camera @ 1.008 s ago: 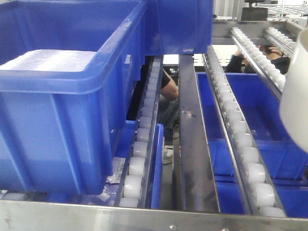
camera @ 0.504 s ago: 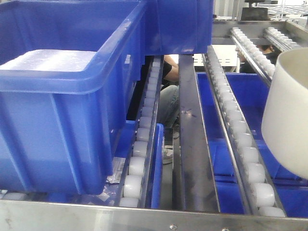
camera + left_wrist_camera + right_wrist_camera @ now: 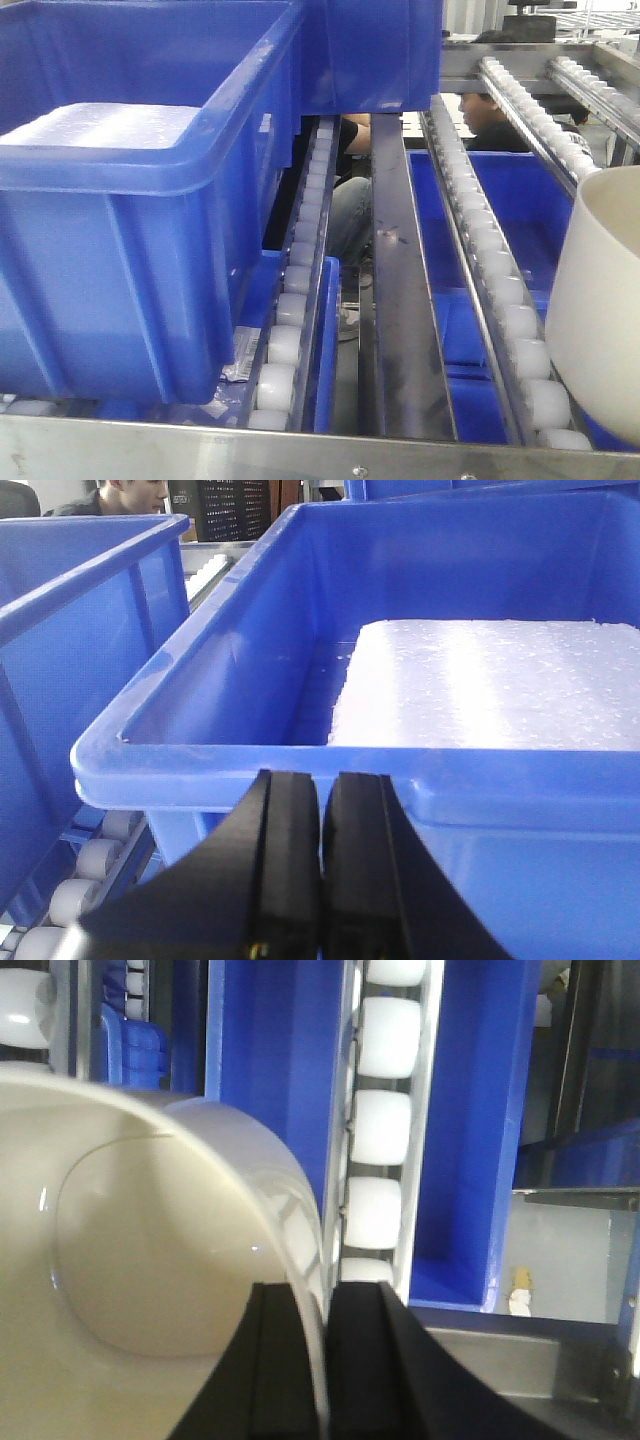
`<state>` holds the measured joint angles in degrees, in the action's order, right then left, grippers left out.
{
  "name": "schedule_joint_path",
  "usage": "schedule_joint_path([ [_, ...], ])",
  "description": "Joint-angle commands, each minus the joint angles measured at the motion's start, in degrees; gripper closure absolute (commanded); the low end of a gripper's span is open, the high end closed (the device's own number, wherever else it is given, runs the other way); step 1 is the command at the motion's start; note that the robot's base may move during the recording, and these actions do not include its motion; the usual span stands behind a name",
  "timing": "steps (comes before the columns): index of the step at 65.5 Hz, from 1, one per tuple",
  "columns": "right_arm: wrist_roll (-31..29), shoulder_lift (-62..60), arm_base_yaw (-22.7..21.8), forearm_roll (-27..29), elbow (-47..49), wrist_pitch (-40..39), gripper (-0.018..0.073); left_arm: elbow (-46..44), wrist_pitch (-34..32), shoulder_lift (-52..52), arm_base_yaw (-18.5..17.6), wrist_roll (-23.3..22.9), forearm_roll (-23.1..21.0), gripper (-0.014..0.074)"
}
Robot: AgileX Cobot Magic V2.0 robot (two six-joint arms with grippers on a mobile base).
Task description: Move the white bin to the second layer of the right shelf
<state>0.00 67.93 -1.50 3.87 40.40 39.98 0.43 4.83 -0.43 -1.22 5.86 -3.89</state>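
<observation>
White bin [image 3: 600, 320] at lower right of the front view, over the roller tracks [image 3: 500, 290], rim pinched in right claw [image 3: 325, 1360]; left claw [image 3: 322, 880] closed, empty, before blue crate [image 3: 420, 780].

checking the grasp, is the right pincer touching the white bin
Touching. The right wrist view shows the right pincer closed on the white bin, its thin wall pinched between the two black fingers.

L pincer [image 3: 320, 870]: both black fingers pressed together, nothing between them, pointing far. R pincer [image 3: 325, 1360]: black fingers pinch the thin wall of the white bin [image 3: 130, 1290], one finger inside, one outside.
</observation>
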Motion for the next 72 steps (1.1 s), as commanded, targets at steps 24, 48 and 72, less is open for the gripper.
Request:
schedule_joint_path([
  [24, -0.5, -1.2, -0.5, -0.8, 1.5, -3.1, 0.0501, 2.1, -4.8, -0.9, 0.1, -0.1, -0.3, 0.0512],
  [48, 0.6, -1.2, -0.5, -0.1, 1.5, -2.5, 0.0247, 2.1, -4.8, -0.9, 0.1, -0.1, -0.3, 0.0512],
  [72, 0.6, -2.2, -0.5, 2.7, 5.5, 3.5, 0.0093, 2.1, -4.8, -0.9, 0.1, -0.1, -0.3, 0.0512],
])
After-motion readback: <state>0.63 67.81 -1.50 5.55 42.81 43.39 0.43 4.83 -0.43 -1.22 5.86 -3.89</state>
